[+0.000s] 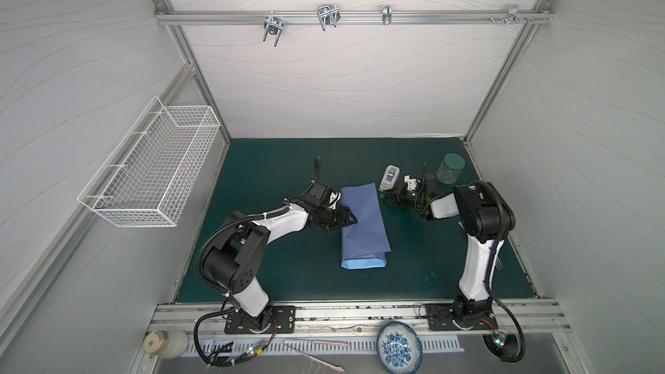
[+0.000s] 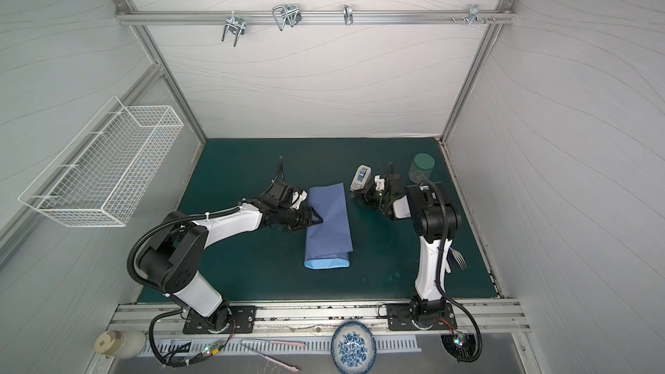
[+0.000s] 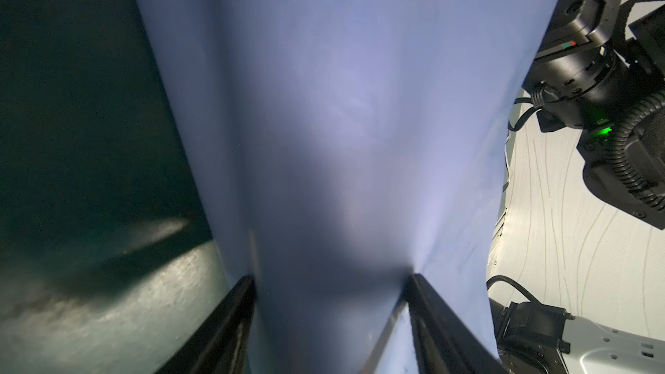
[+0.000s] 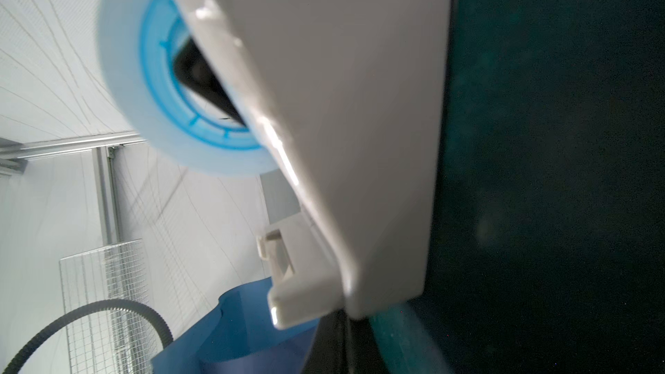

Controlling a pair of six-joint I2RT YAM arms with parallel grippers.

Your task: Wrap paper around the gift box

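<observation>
White wavy-grained walls in an aluminium frame close in a dark green mat, with a wire basket hung on the left wall and a rail of metal hooks across the far one.

In the middle of the mat lies the paper, already folded into 1 long parcel running near to far, its dull indigo face outward and its sky-blue face showing at the near end. The gift box itself I can't see; I take it to be inside that parcel. By my reckoning the wrap around the body is made, but nothing is taped yet, and the far end looks flat and loose, so sealing the seam and folding the ends are left.

The left gripper sits on the parcel's left edge, jaws spread, and in its wrist view its fingers have the paper between them, pinching the parcel's edge. The right gripper is clenched at the near end of the white tape dispenser, just right of the parcel's far end; its wrist view shows the black fingers shut together at the dispenser's end, not around its wall, so it doesn't seem to grip that.

A green-lidded jar stands at the far right, and a blue-patterned bowl sits on the near ledge, off the mat.
</observation>
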